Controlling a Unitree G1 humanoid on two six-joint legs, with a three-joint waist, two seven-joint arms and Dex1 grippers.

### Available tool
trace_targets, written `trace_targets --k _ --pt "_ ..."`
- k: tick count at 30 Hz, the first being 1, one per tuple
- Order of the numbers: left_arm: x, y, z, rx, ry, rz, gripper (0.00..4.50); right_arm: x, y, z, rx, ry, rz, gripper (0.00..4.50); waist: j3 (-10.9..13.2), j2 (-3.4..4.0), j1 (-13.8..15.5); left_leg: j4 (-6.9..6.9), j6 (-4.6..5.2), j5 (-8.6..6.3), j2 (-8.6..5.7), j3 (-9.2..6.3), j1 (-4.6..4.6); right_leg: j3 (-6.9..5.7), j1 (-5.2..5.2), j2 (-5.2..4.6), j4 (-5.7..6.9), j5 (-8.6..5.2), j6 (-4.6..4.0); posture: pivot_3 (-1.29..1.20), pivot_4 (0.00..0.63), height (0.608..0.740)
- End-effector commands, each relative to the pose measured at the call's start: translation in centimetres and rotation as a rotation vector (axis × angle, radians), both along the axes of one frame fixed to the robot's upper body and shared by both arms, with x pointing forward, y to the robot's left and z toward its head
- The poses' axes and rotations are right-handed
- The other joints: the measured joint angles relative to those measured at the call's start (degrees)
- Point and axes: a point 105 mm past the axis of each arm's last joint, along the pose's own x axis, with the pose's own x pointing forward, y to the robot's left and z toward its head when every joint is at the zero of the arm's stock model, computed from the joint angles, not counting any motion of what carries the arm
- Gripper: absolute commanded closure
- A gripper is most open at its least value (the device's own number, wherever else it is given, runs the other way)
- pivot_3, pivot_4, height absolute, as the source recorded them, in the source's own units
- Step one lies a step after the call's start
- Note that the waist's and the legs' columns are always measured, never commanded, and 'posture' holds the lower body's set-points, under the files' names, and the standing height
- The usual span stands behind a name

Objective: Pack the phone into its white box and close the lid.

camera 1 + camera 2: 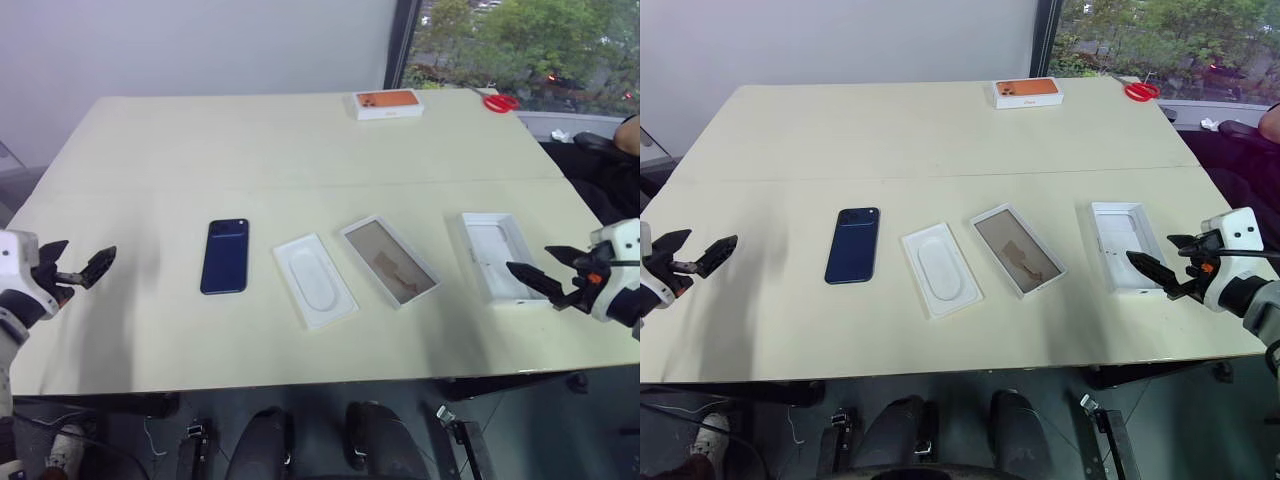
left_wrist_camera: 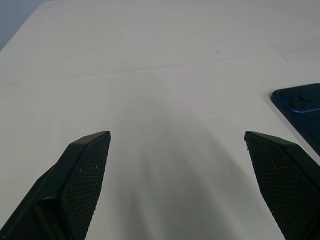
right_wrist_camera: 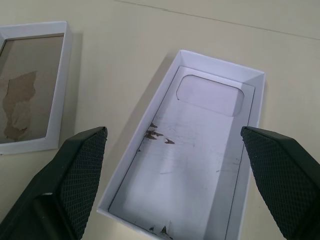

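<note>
white box (image 1: 389,261): empty | lid (image 3: 190,150): upturned, empty | phone (image 1: 224,256): on table | both tools: wide open, empty

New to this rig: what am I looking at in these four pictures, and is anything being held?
A two-armed humanoid robot stands at a table. Two pictures come from its head, looking down; two from wrist cameras looking along the black fingers. The left gripper and right gripper are both open and hold nothing. In a row lie the phone, a thin white inlay, the lid, inside up, and the white box. At the far edge sit an orange-topped box and red scissors.
</note>
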Motion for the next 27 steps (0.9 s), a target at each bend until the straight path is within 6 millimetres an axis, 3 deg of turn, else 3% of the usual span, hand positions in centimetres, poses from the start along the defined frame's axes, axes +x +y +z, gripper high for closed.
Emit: trace_targets --k 1,12,21,24,27 --pt "-0.1 0.0 1.7 0.031 -0.059 0.004 0.0 0.2 0.8 1.8 -0.028 -0.061 0.046 0.03 0.0 0.0 0.0 0.0 0.0 0.0 0.0 0.0 0.0 0.0 0.0 0.0 0.0 0.0 0.0 0.0 0.15 0.74" --pt "-0.4 -0.8 1.9 0.019 -0.07 0.002 0.0 1.0 2.3 2.4 -0.031 -0.08 0.106 0.03 0.0 0.0 -0.03 0.0 0.0 0.0 0.01 -0.01 0.0 0.0 0.0 -0.01 0.0 0.0 -0.01 0.0 0.15 0.74" --pt "0.3 -4.3 1.5 -0.032 -0.073 -0.08 0.0 1.2 4.0 2.8 -0.031 -0.111 0.147 0.03 0.0 -0.01 0.07 0.0 0.0 0.0 0.0 -0.01 0.0 0.0 0.0 -0.04 0.01 -0.01 -0.03 0.0 0.15 0.74" --pt "0.4 -5.8 0.6 -0.063 -0.052 -0.123 0.0 1.3 5.6 2.7 -0.035 -0.115 0.187 0.03 0.0 -0.01 0.03 0.0 0.0 0.0 0.0 -0.01 0.0 0.0 0.0 -0.03 0.0 -0.01 -0.03 0.0 0.15 0.74" --pt "0.9 -6.9 1.1 -0.078 -0.052 -0.161 0.0 1.4 6.7 3.8 -0.04 -0.151 0.225 0.03 0.0 -0.01 -0.04 0.0 0.0 0.0 0.0 -0.01 0.0 0.0 0.0 -0.02 0.04 0.01 0.0 0.0 0.15 0.74"
